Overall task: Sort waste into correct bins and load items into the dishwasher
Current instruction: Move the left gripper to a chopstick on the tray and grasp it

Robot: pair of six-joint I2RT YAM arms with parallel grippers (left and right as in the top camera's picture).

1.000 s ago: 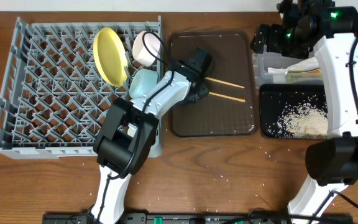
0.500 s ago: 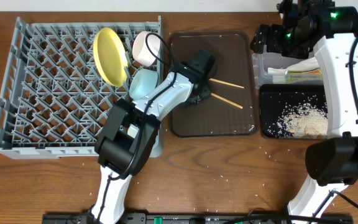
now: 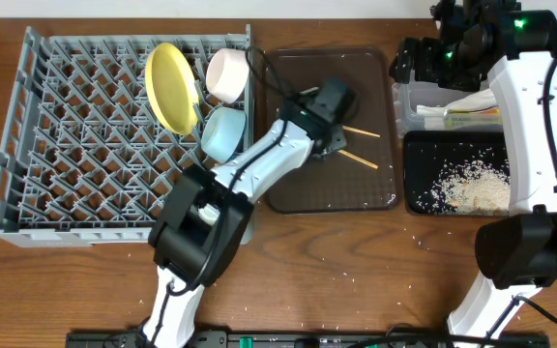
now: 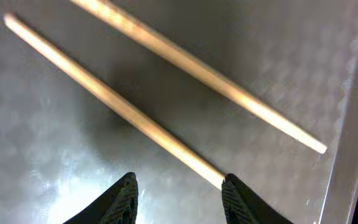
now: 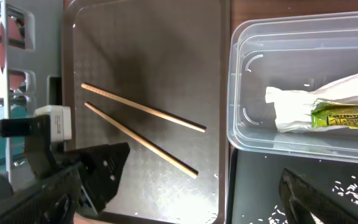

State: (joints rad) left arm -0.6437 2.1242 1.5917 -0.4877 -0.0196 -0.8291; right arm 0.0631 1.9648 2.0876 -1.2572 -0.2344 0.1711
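Over the brown tray, the left pincer hangs released above the nearer chopstick, whose end lies beside one finger. I'd shift to centre the stick, drop straight, then close gently.

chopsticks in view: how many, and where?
2. Both lie loose on the brown tray, side by side and apart. One chopstick ends by the left gripper's open jaws; the second chopstick lies beyond it. None seems hidden.
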